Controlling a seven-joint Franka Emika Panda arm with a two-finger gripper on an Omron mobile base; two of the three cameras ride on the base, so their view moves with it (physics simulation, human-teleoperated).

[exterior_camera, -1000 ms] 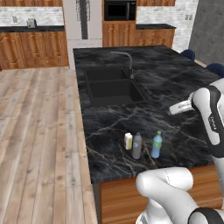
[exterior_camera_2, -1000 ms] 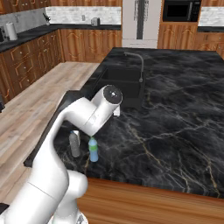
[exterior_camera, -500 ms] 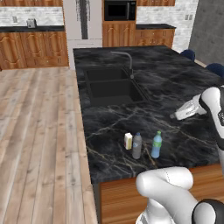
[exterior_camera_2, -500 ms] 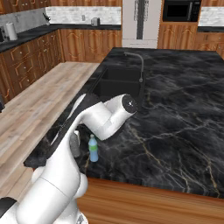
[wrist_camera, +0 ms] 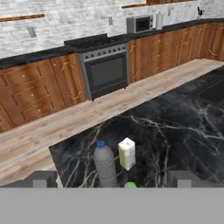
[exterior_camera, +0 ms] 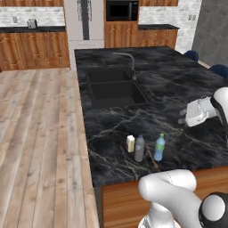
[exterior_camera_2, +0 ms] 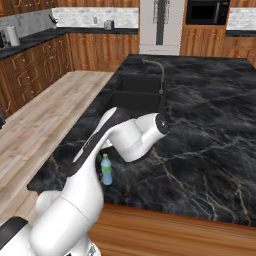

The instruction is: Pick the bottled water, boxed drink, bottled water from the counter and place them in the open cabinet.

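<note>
Three drinks stand in a row near the front edge of the black marble counter (exterior_camera: 178, 80). From the left they are the cream boxed drink (exterior_camera: 130, 143), the greyish bottled water (exterior_camera: 139, 148) and the blue bottled water (exterior_camera: 159, 147) with a green cap. My gripper (exterior_camera: 181, 116) hovers above the counter, to the right of the row and farther back, apart from all three. It is open and holds nothing. In the hand view, the grey bottle (wrist_camera: 105, 165), the carton (wrist_camera: 127, 153) and the green cap (wrist_camera: 130, 185) sit low between the fingertips (wrist_camera: 41, 178). The blue bottle (exterior_camera_2: 106, 170) stands beside my arm. The open cabinet is out of view.
A black sink (exterior_camera: 116, 91) with a curved faucet (exterior_camera: 129, 60) lies behind the drinks. Wooden floor (exterior_camera: 40, 133) runs left of the counter. Brown base cabinets, an oven (wrist_camera: 105, 72) and a fridge (exterior_camera: 84, 20) line the far walls.
The hand has drifted a little to the right over the counter, and the elbow has swung right in the right base view. The jaws stayed open and the drinks have not moved.
</note>
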